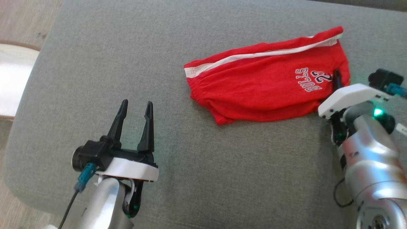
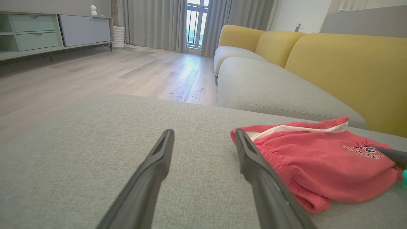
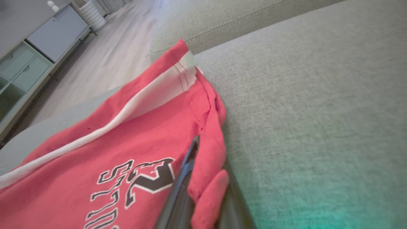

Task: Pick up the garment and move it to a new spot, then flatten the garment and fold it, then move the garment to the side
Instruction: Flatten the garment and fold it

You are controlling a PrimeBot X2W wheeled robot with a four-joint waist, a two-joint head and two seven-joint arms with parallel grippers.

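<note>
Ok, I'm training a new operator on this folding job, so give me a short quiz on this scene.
1. True or false: the left gripper is open and apart from the red shorts.
2. The right gripper is: A) open above the cushion; B) shut on the shorts' end near the lettering; C) shut on the elastic waistband.
3. What colour is the stripe along the shorts?
Key: 1 true; 2 B; 3 white.
</note>
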